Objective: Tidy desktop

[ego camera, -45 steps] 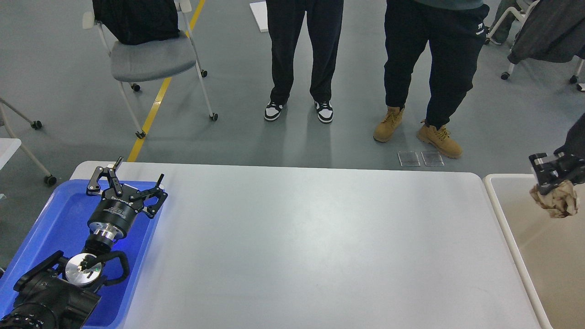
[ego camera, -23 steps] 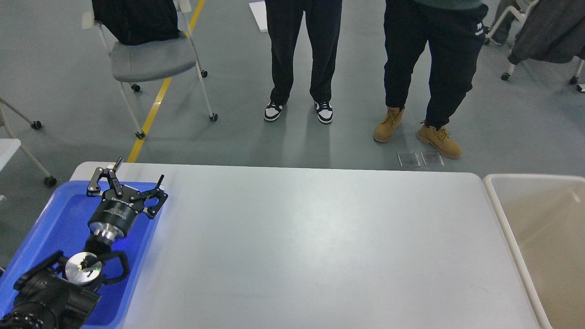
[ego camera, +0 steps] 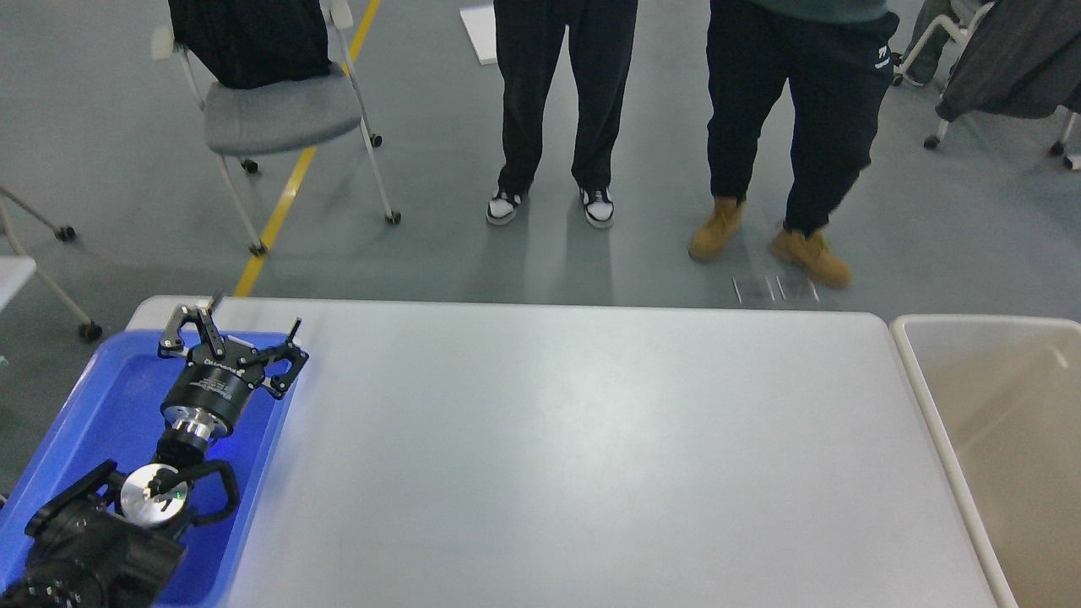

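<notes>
The desktop [ego camera: 591, 456] is a wide matte white-grey tabletop with rounded corners, and nothing lies on its surface. My left gripper [ego camera: 253, 311] hangs over the far end of the blue tray [ego camera: 101, 405] at the table's left end. Its two fingers are spread apart and hold nothing. My right gripper and arm are out of view.
A beige bin [ego camera: 929, 397] stands against the table's right end. Two people [ego camera: 794, 127] stand just beyond the far edge. A grey chair [ego camera: 279, 110] with a black garment is at the far left, beside a yellow floor line.
One second ago my right gripper held a crumpled brown paper ball over the beige bin at the right edge. It has since left the view with the ball. The left arm barely moved.
</notes>
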Controlling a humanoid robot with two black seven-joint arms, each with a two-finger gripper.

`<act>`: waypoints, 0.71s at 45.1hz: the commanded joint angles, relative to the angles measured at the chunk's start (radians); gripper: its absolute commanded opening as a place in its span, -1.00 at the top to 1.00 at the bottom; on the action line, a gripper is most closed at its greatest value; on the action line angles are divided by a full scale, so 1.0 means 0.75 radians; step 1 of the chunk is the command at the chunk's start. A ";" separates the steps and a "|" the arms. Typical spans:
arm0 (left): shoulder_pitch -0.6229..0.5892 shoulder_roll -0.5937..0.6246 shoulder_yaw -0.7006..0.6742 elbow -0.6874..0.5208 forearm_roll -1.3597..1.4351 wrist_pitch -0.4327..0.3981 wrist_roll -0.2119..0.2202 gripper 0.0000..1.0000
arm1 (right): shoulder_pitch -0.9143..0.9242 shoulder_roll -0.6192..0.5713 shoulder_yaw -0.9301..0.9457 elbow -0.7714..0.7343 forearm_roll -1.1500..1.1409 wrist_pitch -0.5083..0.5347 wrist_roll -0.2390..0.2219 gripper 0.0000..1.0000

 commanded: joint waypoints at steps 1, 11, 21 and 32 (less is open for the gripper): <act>0.000 0.000 0.000 -0.001 0.000 0.000 0.000 -1.00 | -0.426 0.264 0.370 -0.440 0.237 -0.197 -0.006 1.00; 0.000 0.000 0.000 -0.001 0.000 0.000 0.000 -1.00 | -0.495 0.341 0.679 -0.452 0.239 -0.274 -0.014 1.00; 0.000 0.000 0.000 -0.001 0.000 0.000 -0.002 -1.00 | -0.559 0.390 0.912 -0.450 0.241 -0.281 -0.014 1.00; 0.000 0.000 0.000 -0.001 0.000 0.000 -0.002 -1.00 | -0.614 0.401 1.063 -0.452 0.355 -0.281 -0.012 0.82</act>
